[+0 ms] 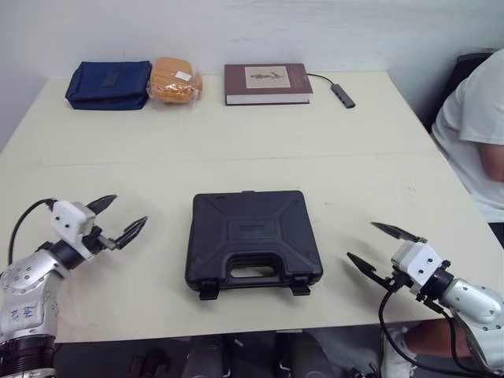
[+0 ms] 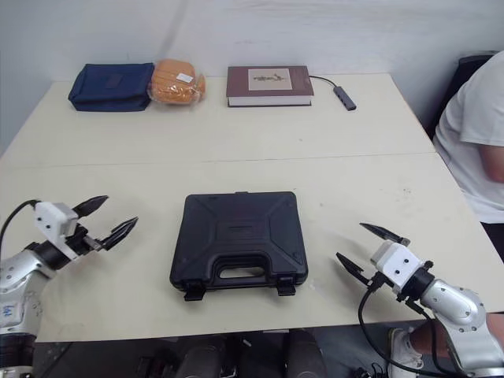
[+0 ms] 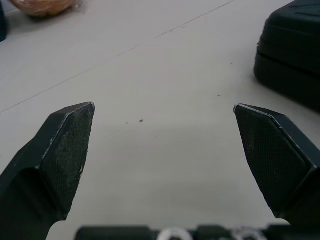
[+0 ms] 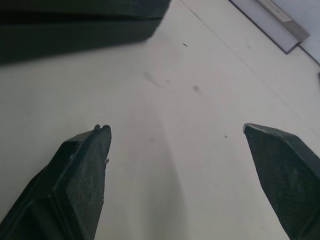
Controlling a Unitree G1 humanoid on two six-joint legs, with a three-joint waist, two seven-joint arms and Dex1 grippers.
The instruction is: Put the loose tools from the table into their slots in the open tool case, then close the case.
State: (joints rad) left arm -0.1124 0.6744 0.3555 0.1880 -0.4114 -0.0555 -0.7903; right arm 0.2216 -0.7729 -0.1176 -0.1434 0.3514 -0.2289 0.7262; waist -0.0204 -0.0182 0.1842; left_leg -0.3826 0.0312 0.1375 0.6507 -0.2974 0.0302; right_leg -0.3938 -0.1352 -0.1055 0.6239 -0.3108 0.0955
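Two wide strips of bare table [image 1: 161, 264] flank the closed black tool case [image 1: 252, 236], which lies near the front edge. Left gripper [image 1: 126, 211] and right gripper [image 1: 364, 241] hover low at either side, fingers spread and empty, pointing inward.

The pale table [image 1: 236, 150] carries a black tool case [image 1: 252, 236], lid down, near the middle of its front edge. Along the far edge lie a blue pouch [image 1: 109, 84] towards the left corner, an orange wrapped packet [image 1: 175, 79] touching it, a maroon book [image 1: 267, 83] and a small dark adapter [image 1: 342, 95] on a cable.
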